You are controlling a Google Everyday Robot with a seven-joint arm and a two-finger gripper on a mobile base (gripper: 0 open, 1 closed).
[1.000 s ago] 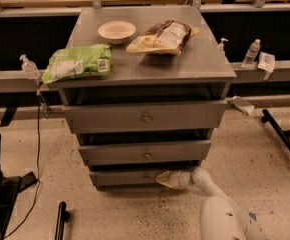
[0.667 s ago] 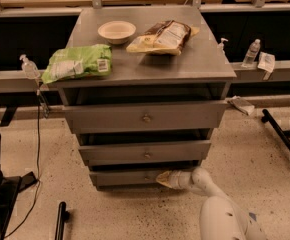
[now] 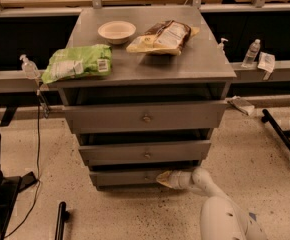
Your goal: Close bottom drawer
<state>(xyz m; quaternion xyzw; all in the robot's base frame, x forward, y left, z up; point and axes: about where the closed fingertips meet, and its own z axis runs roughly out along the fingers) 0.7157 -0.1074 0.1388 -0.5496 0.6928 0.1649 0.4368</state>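
While the bottom drawer [image 3: 125,177] at the foot of the cabinet [image 3: 185,59] stands slightly open, we find the gripper [image 3: 166,179] against its front; whether it is apart or together we cannot tell. The pushing step is in hand, and it likely calls next for the fingers to open.

One white rounded arm [image 3: 216,202] entering from lower right, forearm level; cream two-finger gripper [image 3: 166,178] at its tip, held low, pointing left.
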